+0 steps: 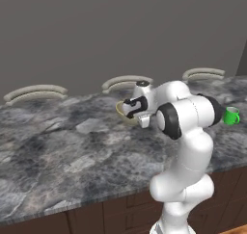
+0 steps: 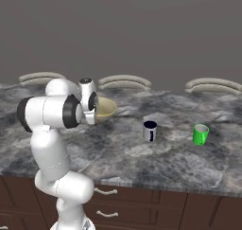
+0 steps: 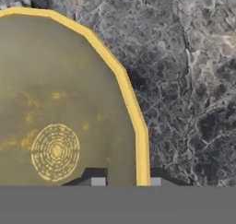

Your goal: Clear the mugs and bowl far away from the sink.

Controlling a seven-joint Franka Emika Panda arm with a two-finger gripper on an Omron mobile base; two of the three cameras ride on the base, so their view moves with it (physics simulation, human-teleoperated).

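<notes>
The tan-yellow bowl (image 3: 55,103) rests upright on the marble counter (image 2: 156,163), and its rim runs between my two fingertips. My gripper (image 3: 124,181) is open around that rim, one finger inside and one outside. The base views show the bowl (image 1: 123,117) (image 2: 107,108) at the hand, at the counter's middle. To the right, the white mug with the navy rim (image 2: 150,130) stands upright on the counter. Further right stands the green mug (image 2: 201,134) (image 1: 232,116). My arm hides the navy mug in the left base view. The sink is out of view.
Three curved pale chair backs (image 2: 124,80) line the counter's far edge. Dark wooden drawers (image 2: 108,203) with handles sit under the near edge. Bare marble stretches to the left of the bowl (image 1: 53,146).
</notes>
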